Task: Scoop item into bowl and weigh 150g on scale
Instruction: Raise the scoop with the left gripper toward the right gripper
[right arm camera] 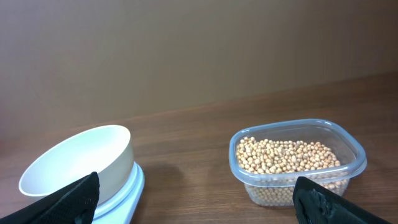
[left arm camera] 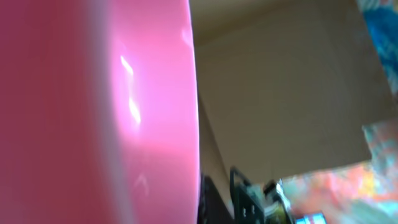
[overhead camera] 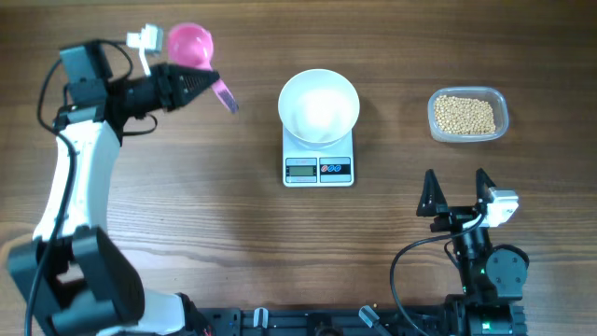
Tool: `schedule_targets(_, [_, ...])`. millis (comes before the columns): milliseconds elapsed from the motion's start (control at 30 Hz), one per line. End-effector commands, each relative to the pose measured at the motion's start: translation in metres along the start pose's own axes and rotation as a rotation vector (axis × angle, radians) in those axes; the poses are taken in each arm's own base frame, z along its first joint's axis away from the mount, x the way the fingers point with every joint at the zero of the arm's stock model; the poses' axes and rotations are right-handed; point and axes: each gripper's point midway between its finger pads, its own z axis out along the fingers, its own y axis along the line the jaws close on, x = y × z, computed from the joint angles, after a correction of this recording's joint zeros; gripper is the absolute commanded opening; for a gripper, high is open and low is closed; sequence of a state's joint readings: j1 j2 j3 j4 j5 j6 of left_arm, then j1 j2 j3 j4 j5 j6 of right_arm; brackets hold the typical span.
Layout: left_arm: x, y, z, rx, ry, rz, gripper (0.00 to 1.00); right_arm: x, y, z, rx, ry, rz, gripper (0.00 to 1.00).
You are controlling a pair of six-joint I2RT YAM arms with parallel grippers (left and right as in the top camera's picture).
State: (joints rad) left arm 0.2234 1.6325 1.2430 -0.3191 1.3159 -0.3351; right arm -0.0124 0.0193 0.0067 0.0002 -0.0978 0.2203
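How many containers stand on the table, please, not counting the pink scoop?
2. The white bowl sits on the scale at the centre; the clear tub holding the beans stands apart to the right. None seems hidden.

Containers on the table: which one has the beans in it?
The clear plastic tub on the right, filled with tan beans. The white bowl on the scale is empty, and the pink scoop looks empty too.

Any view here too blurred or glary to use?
Left wrist: the pink scoop fills the left half, out of focus, with white glare streaks; the rest is soft too. Overhead: sharp and evenly lit, though the inside of the bowl is nearly washed out. Right wrist: crisp on the beans, with soft shadows only.
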Motion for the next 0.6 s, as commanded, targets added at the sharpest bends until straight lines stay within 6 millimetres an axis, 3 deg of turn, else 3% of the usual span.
schedule_targets(0, [-0.026,-0.037,-0.012,-0.071,-0.124,-0.058,0.04,-0.010,-0.005,-0.001,0.032,-0.044,-0.021,1.00])
schedule_targets(133, [-0.036,-0.040,-0.019,-0.128,-0.204,-0.120,0.04,-0.019,-0.003,-0.001,0.012,-0.083,0.177,1.00])
schedule_targets(167, [-0.036,-0.040,-0.018,-0.122,-0.206,-0.169,0.04,-0.036,0.002,-0.003,-0.024,-0.150,0.336,1.00])
schedule_targets(200, [-0.036,-0.044,-0.016,-0.108,-0.199,-0.162,0.04,-0.047,0.006,-0.005,-0.058,-0.189,0.381,1.00])
schedule_targets(333, [-0.039,-0.075,0.007,-0.025,-0.175,-0.006,0.04,-0.142,0.023,-0.044,-0.143,-0.591,0.224,1.00])
schedule_targets(367, [-0.040,-0.087,0.014,0.003,-0.171,0.050,0.04,-0.157,0.022,-0.050,-0.132,-0.632,0.229,1.00])
schedule_targets(467, [-0.045,-0.106,0.026,0.044,-0.196,0.075,0.04,-0.192,0.030,-0.053,-0.122,-0.648,0.183,1.00])
schedule_targets(567, [-0.049,-0.106,0.034,0.024,-0.229,0.078,0.04,-0.231,0.058,-0.034,-0.166,-0.539,0.035,1.00])
